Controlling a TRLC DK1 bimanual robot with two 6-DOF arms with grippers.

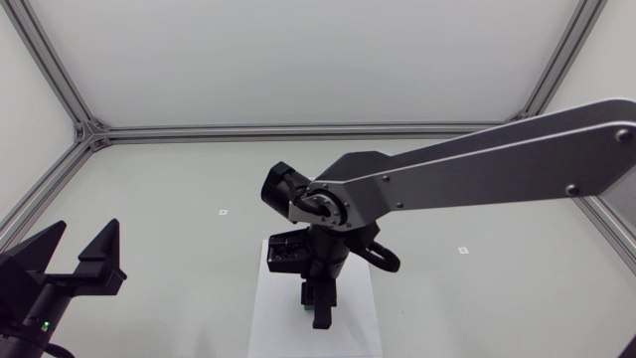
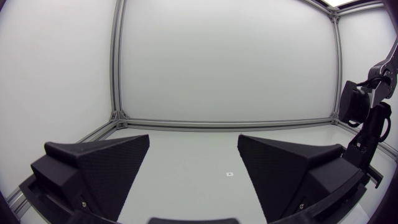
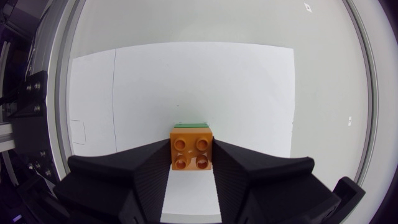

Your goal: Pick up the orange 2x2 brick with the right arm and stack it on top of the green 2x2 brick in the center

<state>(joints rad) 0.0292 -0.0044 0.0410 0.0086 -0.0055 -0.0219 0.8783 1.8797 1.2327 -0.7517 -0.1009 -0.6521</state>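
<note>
In the right wrist view the orange 2x2 brick (image 3: 192,150) sits studs-up between the two black fingers, and my right gripper (image 3: 192,163) is shut on it from both sides. A thin strip of the green brick (image 3: 191,125) shows just past the orange brick's far edge, directly beneath it. I cannot tell whether the two bricks touch. From the head view my right arm comes in from the right, and its gripper (image 1: 318,306) points down over the white sheet (image 1: 273,323); both bricks are mostly hidden there. My left gripper (image 1: 81,251) stands open and empty at the lower left.
The white sheet (image 3: 186,81) lies flat under the bricks on the pale table. Small square marks (image 1: 224,212) (image 1: 462,250) dot the tabletop. Aluminium frame rails (image 1: 298,130) run along the table's back and sides.
</note>
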